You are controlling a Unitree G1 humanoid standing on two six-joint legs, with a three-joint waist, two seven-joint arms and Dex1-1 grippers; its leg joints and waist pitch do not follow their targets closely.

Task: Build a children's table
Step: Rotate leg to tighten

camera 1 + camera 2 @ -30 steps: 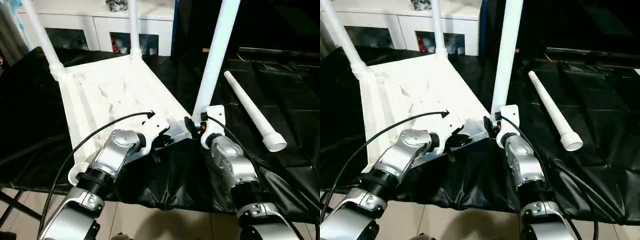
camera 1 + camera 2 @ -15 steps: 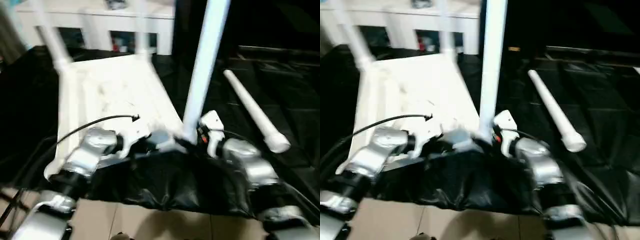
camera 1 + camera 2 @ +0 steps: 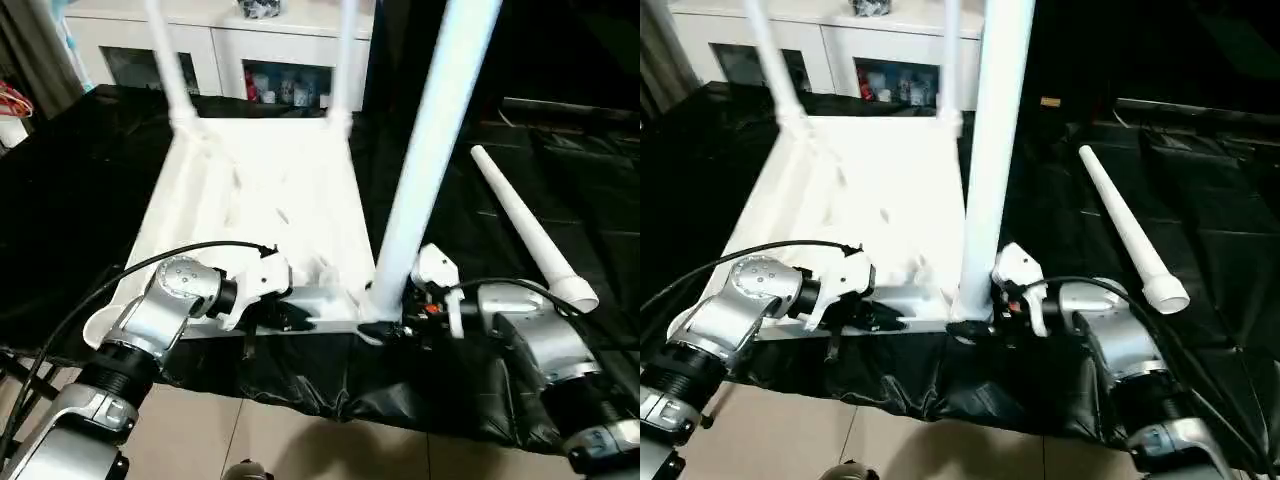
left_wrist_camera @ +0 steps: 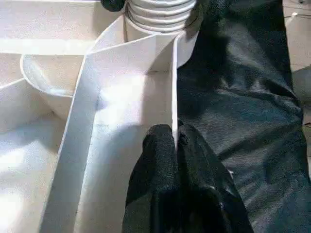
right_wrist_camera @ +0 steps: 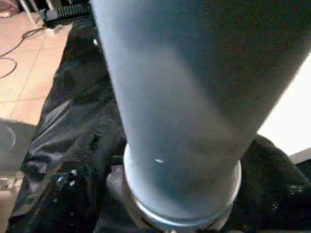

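Note:
The children's table top [image 3: 260, 200] lies upside down on the black cover. Two white legs [image 3: 170, 60] stand in its far corners. A third leg [image 3: 425, 160] rises from the near right corner, and my right gripper [image 3: 392, 325] is shut on it just above the socket. In the right wrist view this leg [image 5: 180, 97] stands between the dark fingers. My left gripper [image 3: 288, 318] is shut on the top's near rim [image 4: 174, 97], close to the leg's threaded base [image 4: 160, 12]. A fourth leg [image 3: 525, 225] lies loose to the right.
A black cover [image 3: 80, 180] drapes the work surface, and its front edge hangs just below my grippers, above the tiled floor [image 3: 300, 440]. A white cabinet with glass doors [image 3: 250, 50] stands behind the table top.
The camera has shifted. The table top has swung round relative to the loose leg, so its near rim now lies across in front of me. Both grippers kept their hold.

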